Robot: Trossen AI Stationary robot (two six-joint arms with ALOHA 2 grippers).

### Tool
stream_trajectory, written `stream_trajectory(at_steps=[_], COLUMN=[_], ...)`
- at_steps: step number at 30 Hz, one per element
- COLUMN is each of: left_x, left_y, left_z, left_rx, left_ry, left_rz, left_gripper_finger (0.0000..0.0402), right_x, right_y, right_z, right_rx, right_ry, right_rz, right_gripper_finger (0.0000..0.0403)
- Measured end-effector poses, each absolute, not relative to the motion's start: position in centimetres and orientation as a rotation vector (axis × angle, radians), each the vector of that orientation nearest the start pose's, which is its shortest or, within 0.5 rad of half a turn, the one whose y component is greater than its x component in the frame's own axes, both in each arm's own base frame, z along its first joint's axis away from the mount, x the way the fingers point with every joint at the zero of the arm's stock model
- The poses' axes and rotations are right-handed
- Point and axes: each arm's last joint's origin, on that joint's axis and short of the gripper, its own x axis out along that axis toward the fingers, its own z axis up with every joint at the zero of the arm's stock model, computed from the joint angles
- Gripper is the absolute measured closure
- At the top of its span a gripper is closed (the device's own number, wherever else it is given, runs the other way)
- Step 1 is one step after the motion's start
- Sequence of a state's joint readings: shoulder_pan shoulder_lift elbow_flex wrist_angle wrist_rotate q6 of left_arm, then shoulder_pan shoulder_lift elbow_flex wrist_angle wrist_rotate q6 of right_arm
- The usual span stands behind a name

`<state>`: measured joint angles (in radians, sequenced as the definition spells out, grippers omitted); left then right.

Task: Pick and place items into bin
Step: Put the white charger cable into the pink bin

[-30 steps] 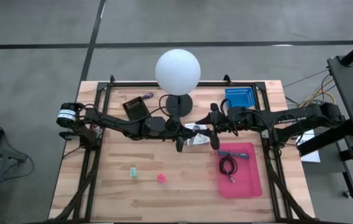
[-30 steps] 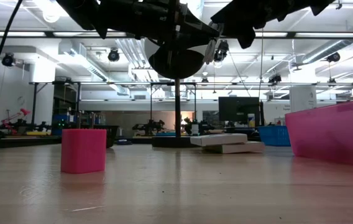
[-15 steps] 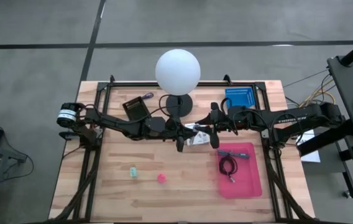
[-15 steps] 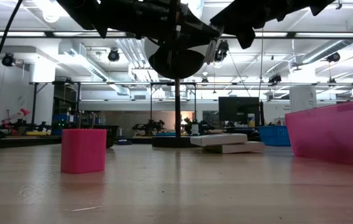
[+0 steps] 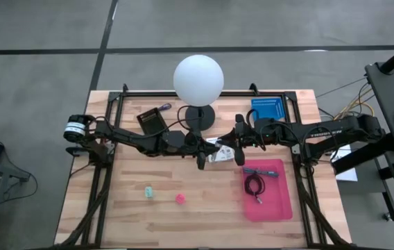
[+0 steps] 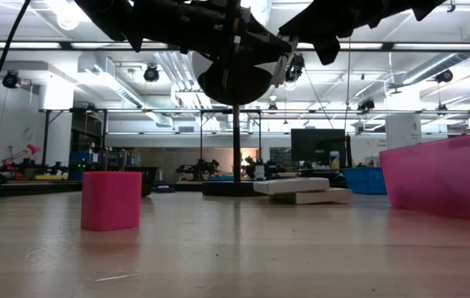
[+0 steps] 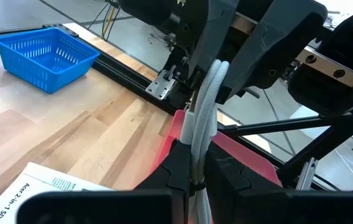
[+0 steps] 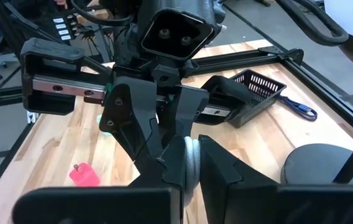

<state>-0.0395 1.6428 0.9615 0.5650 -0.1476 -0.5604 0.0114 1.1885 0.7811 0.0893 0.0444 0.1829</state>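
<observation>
While both arms meet above the table's middle, the left gripper [image 5: 201,157] and right gripper [image 5: 239,151] each pinch a pale silvery cord [image 7: 206,118] between closed fingers, stretched between them above the white printed card [image 5: 217,150]. The pink bin [image 5: 277,202] lies just right of the card, holding a dark coiled cable [image 5: 254,185] and a pen [image 5: 260,171]. The cord's ends are hidden behind the fingers. A pink block [image 5: 180,198] and a green block [image 5: 149,191] sit apart on the wood.

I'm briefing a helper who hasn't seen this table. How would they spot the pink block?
Start from the white globe lamp at the table's back edge and come toward the front. Two small blocks lie on bare wood there: the pink block sits right of the pale green block, left of the pink bin.
</observation>
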Motion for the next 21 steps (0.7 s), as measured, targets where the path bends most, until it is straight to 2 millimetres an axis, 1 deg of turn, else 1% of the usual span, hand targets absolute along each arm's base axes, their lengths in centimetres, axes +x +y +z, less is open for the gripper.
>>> stream_trajectory(at_steps=[5, 14, 21], left_x=[36.3, 36.3, 36.3], left_y=[-1.0, -1.0, -1.0], left_z=[24.8, 24.8, 25.0], left_rx=[-0.556, -0.559, -0.561], left_ry=[0.082, 0.077, 0.068], left_rz=[0.137, 0.133, 0.124], left_gripper_finger=[0.0382, 0.0337, 0.0327], right_x=[26.2, 25.9, 25.1], right_y=[0.2, 0.1, 0.1], right_z=[27.6, 27.8, 28.1], right_rx=[0.196, 0.225, 0.225], right_ry=[0.314, 0.314, 0.339], right_rz=[-0.066, -0.07, -0.074], right_gripper_finger=[0.0388, 0.039, 0.039])
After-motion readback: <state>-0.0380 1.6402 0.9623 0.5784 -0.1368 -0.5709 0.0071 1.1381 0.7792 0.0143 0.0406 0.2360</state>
